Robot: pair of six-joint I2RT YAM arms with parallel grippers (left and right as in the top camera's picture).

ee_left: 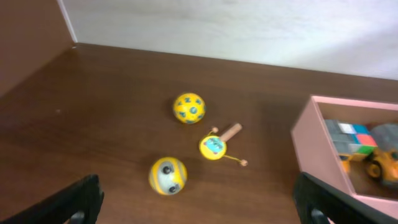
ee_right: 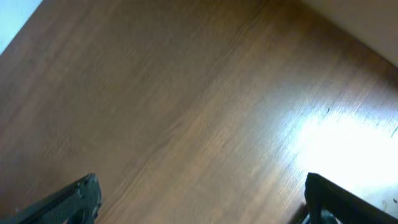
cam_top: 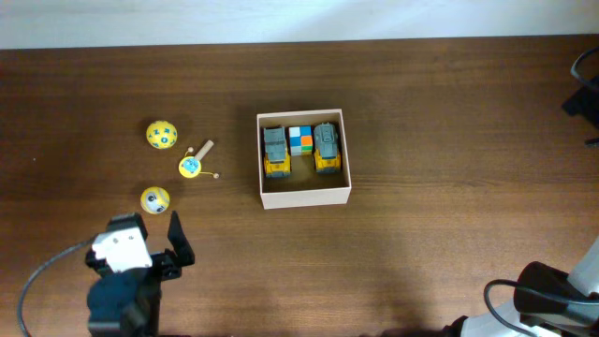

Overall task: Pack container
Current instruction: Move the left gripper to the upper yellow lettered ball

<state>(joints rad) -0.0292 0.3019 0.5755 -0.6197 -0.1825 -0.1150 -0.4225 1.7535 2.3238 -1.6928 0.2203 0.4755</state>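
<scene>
Wooden table alone at right wrist, container seen overhead

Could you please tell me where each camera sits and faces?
Overhead: above the table, looking straight down at the container, two yellow balls and a small drum toy; left arm and right arm enter at the bottom.
Left wrist: low on the left arm, facing across the table toward the far wall; left gripper fingers frame the bottom corners.
Right wrist: angled down at bare wood; right gripper fingers at the bottom corners.
Overhead and left wrist share yellow balls, drum toy, container.
</scene>
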